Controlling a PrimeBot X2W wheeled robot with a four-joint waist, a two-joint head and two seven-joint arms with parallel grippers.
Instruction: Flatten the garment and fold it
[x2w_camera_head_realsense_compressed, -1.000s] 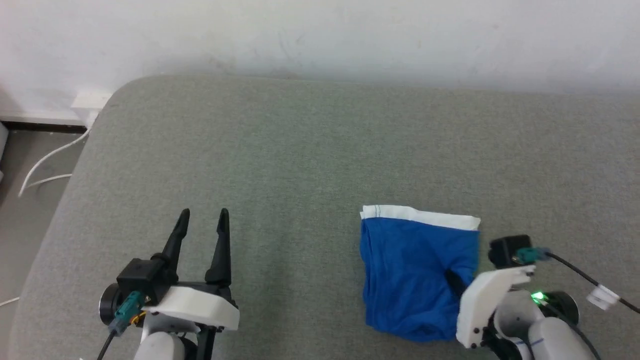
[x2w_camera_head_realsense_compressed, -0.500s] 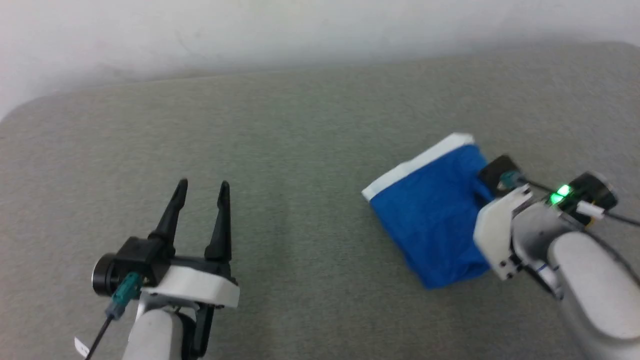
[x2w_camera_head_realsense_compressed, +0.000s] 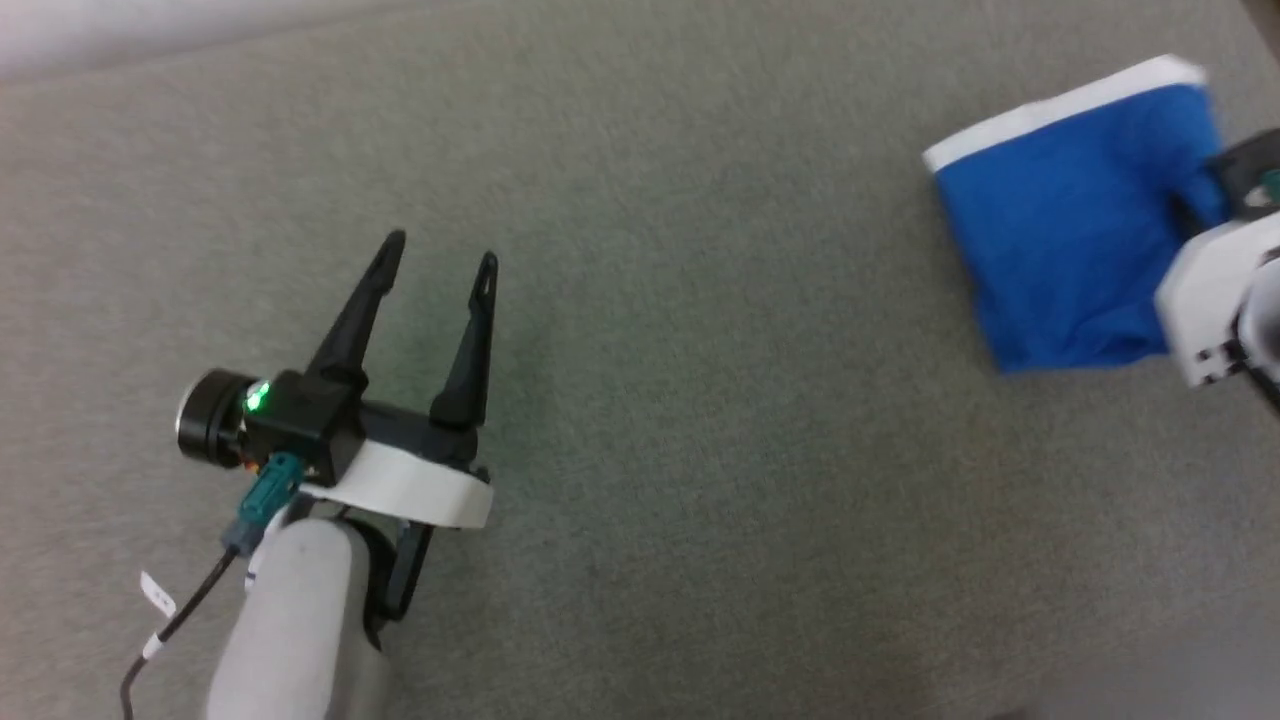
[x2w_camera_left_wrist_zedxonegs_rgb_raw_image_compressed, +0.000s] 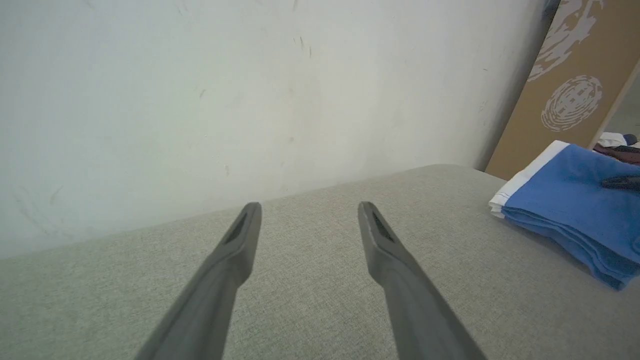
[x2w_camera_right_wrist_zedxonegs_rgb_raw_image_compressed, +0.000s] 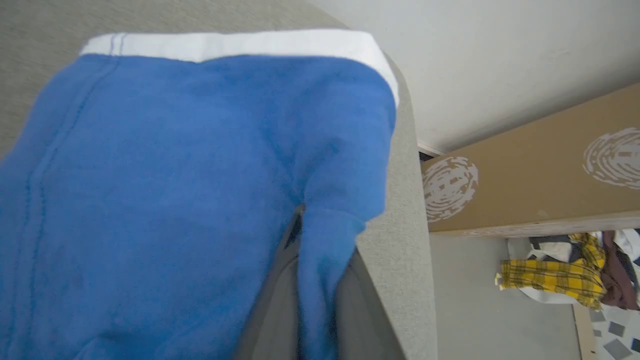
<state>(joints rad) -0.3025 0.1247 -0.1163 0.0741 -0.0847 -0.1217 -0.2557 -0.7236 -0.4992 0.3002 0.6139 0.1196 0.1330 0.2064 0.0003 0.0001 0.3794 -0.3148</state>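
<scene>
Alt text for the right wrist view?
The right gripper is shut on a fold of the blue garment, white band along its far edge, lying on a grey cushion. Beyond: a white wall, a printed brown board, yellow plaid cloth.

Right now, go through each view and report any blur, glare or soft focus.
Head view: even light, no glare, slight smear on the garment at the right edge. Left wrist view: the open left pincer is fairly sharp at the tips and softer near the bottom edge. Right wrist view: the fabric clamped in the right pincer is too close and out of focus.
</scene>
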